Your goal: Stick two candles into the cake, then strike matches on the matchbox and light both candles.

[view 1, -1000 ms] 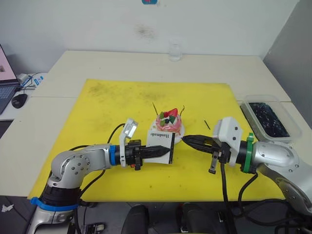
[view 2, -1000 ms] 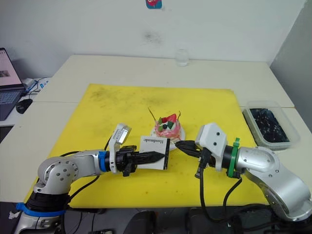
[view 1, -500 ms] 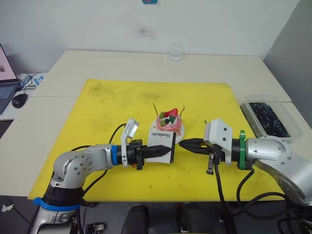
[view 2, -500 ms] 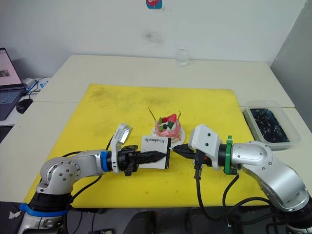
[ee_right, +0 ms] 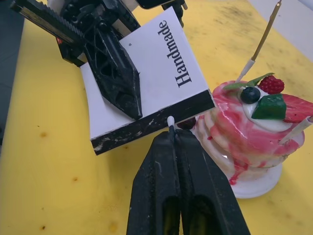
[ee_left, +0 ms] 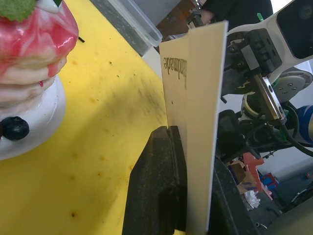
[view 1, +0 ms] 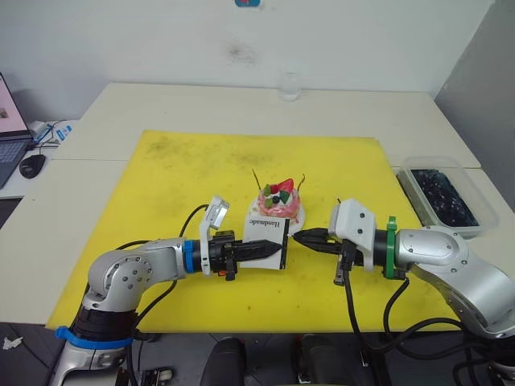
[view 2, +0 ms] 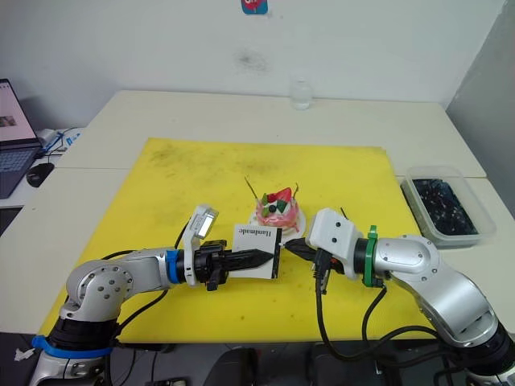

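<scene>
At frame centre, the left gripper (view 1: 276, 249) pinches the matchbox (view 1: 267, 234) upright before the cake (view 1: 279, 203). The right gripper (ee_right: 172, 132), pressed together, holds a match (ee_right: 170, 121) against the box's dark strip.

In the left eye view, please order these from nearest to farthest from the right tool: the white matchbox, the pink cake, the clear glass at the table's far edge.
1. The flat white matchbox, just beyond the right tool's tip, toward the robot's left.
2. The small round pink cake, a little farther off, behind the matchbox.
3. The clear glass, far back by the wall.
</scene>
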Controlling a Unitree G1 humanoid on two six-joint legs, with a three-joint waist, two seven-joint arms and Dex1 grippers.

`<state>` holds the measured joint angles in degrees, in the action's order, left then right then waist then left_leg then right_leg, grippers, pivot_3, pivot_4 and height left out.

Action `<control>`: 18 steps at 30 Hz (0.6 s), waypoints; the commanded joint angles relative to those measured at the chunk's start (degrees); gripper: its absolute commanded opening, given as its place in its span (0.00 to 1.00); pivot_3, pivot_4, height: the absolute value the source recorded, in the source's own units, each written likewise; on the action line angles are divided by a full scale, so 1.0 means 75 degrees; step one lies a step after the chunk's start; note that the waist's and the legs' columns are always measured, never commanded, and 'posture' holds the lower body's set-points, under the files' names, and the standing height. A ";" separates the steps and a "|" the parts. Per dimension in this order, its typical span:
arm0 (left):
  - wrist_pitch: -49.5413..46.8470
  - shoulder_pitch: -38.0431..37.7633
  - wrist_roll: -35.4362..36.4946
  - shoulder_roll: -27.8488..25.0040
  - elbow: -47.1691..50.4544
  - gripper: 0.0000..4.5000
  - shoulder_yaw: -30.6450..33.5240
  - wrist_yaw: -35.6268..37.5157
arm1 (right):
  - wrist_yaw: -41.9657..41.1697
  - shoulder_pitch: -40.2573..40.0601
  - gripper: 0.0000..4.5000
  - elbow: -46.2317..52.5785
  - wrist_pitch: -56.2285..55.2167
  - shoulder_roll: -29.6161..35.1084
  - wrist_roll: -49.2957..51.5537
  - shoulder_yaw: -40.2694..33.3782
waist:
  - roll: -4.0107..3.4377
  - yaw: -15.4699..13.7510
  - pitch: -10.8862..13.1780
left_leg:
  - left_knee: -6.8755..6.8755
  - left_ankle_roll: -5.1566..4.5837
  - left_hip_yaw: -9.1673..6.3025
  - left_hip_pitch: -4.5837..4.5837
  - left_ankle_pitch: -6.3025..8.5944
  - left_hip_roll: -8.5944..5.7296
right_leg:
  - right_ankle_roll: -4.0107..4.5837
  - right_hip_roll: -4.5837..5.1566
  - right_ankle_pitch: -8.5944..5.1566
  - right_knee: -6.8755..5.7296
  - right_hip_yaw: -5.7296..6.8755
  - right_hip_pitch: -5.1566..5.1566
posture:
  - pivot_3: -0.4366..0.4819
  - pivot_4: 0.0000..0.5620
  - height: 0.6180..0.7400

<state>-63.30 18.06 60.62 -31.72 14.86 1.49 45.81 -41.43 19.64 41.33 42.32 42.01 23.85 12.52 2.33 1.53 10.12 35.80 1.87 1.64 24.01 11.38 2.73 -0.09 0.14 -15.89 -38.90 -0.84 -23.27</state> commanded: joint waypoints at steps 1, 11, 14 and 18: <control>0.0108 0.0006 0.0023 -0.0026 0.0194 0.00 0.0029 0.0194 | 0.0005 0.0097 0.01 0.0075 -0.0164 -0.0070 -0.0086 -0.0012 | 0.0000 0.0000 0.0000 | 0.0001 0.0000 0.0000 0.0000 0.0000 0.0000 | 0.0000 0.0000 0.0000 0.0000 0.0000 0.0000 | 0.48 0.27 1.00; 0.0114 0.0061 -0.0117 -0.0025 0.0221 0.00 -0.0130 0.0416 | -0.0061 0.0137 0.01 -0.0003 -0.0181 -0.0143 -0.0248 0.0179 | 0.0000 0.0000 0.0000 | 0.0001 0.0000 0.0000 0.0000 0.0000 0.0000 | 0.0000 0.0000 0.0000 -0.0001 0.0000 0.0000 | 0.48 0.27 1.00; 0.0116 0.0065 -0.0212 -0.0054 0.0249 0.00 -0.0262 0.0576 | -0.0079 0.0152 0.01 0.0000 -0.0165 -0.0184 -0.0282 0.0236 | 0.0000 0.0000 0.0000 | 0.0001 0.0000 0.0000 0.0000 0.0000 -0.0001 | 0.0000 0.0000 0.0000 -0.0001 0.0000 0.0000 | 0.48 0.27 1.00; 0.0061 0.0116 -0.0304 -0.0069 0.0195 0.00 -0.0483 0.0837 | -0.0090 0.0237 0.01 -0.0047 -0.0191 -0.0309 -0.0321 0.0300 | 0.0000 0.0001 0.0000 | 0.0001 0.0000 -0.0001 0.0000 0.0000 -0.0001 | 0.0000 -0.0001 0.0000 -0.0002 0.0001 0.0000 | 0.48 0.27 1.00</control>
<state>-63.10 18.08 57.53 -32.55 14.81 0.12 49.56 -42.27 19.76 39.98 41.95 40.72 21.44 14.77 2.33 1.53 10.12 35.82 1.87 1.63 24.01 11.38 2.72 -0.09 0.13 -15.89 -38.92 -0.83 -23.27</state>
